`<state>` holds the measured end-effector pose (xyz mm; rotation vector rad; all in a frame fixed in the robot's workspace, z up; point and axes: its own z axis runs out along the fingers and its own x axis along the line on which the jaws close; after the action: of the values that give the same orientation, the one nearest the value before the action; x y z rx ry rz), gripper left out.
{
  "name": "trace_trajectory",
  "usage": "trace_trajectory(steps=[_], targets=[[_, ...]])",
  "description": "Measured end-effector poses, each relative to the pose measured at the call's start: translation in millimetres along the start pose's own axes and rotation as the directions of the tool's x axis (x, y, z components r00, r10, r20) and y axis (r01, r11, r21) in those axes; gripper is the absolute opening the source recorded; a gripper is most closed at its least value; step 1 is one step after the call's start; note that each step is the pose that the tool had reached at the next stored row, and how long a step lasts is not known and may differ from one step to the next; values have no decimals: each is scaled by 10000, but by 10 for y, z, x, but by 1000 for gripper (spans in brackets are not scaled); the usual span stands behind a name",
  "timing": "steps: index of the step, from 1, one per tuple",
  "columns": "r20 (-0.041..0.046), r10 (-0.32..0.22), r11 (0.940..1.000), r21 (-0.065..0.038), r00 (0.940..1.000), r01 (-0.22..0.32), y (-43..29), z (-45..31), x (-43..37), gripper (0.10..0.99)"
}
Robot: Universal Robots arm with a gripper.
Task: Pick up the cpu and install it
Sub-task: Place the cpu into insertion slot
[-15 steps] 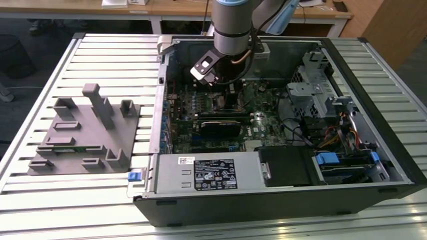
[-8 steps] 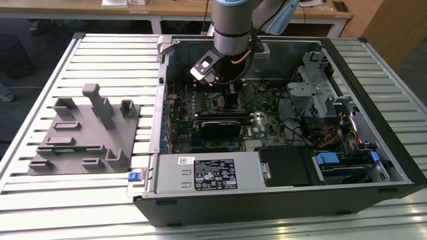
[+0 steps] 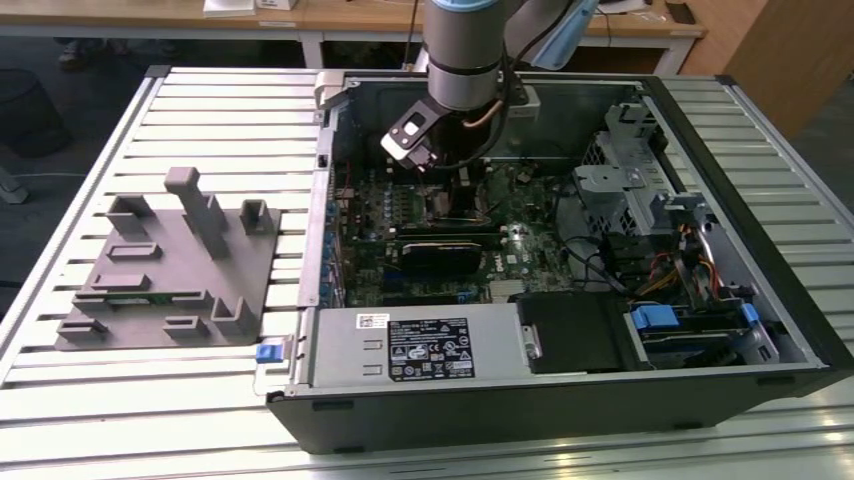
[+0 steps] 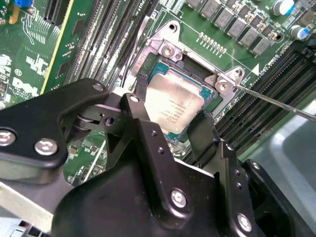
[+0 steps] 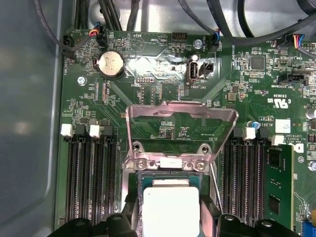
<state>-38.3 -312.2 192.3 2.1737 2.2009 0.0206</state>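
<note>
The cpu, a small square chip with a pale silvery top, sits level in or just over the black socket on the green motherboard. My gripper straddles it, one black finger on each of two opposite edges, open around it. The first wrist view has the cpu between the same fingers, below the socket's raised metal load plate. In the exterior view my gripper reaches down into the open computer case near its far wall.
A thin metal lever rod sticks out beside the socket. Memory slots run on both sides of it. A grey plastic holder stands on the slatted table at the exterior view's left. A grey labelled box fills the case's near side.
</note>
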Motion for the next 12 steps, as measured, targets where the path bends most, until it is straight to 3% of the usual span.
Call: trace_trajectory(steps=[12], targets=[[2,59,10000,7,10000,-59,10,-4,12,537]])
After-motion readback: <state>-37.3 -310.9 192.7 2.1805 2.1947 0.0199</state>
